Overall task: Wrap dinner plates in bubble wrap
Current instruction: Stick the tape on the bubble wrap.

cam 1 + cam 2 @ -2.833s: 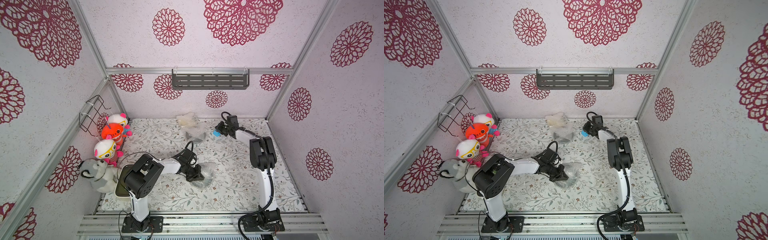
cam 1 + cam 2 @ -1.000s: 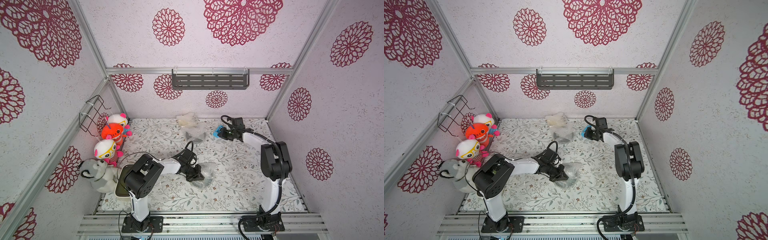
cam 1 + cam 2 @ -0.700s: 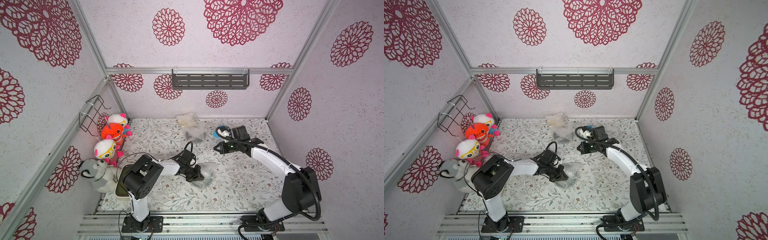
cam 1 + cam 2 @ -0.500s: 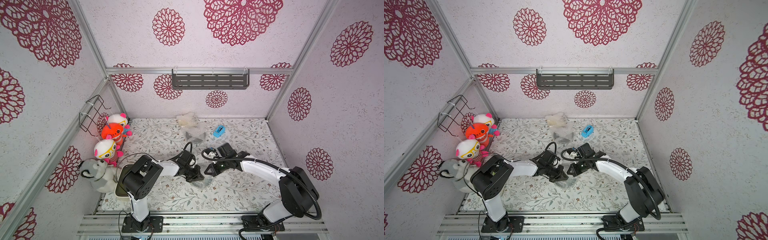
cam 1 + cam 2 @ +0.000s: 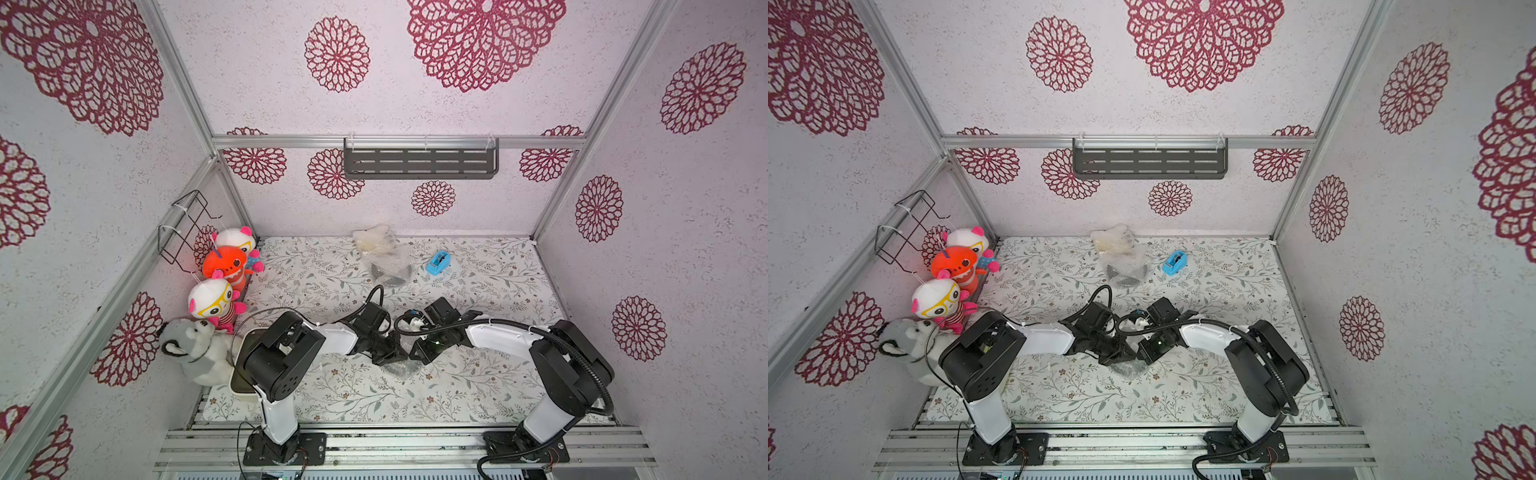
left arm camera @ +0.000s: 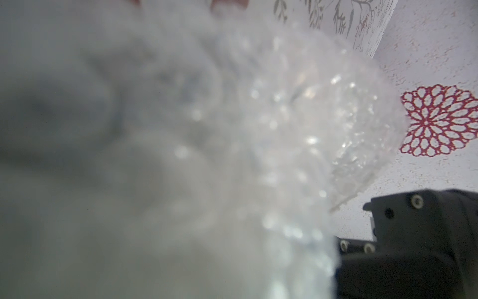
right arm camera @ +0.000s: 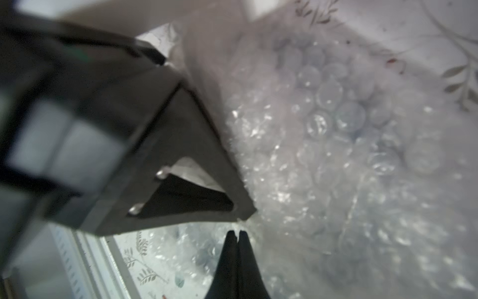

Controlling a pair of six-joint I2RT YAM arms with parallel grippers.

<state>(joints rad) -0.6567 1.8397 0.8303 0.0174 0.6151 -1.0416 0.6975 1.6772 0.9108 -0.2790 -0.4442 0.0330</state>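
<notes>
Broadly, pale floral-print table cover (image 5: 478,386) across the whole floor of the booth. On it, two white-and-black robot arms: left arm (image 5: 332,336) stretched from the near-left base, right arm (image 5: 498,336) bent in from the near-right base, nearly tip to tip at mid-table. High on the back wall, dark grey slotted shelf (image 5: 419,162). Along the left wall, row of four plush toys (image 5: 224,266).

Under the two arm tips, in both top views, crumpled clear bubble wrap (image 5: 400,368) (image 5: 1127,368), lying on the cover with something dark grey showing through; cannot tell what. Fills nearly the whole left wrist view (image 6: 284,129), blurred and very close.

Near the back wall, second bubble-wrapped bundle (image 5: 390,270) with a dark round shape inside, just in front of a cream-white wrapped lump (image 5: 372,241). Beside these, well apart from both arms, small blue tape dispenser (image 5: 438,262).

Smallest: black left gripper (image 5: 390,353), closed, tip against the bubble wrap in the right wrist view (image 7: 245,214); cannot tell whether a fold is pinched. Black right gripper (image 5: 417,355), fingers pressed together with nothing seen between them (image 7: 236,240), tips just over the wrap and just beside the left gripper's tip.
</notes>
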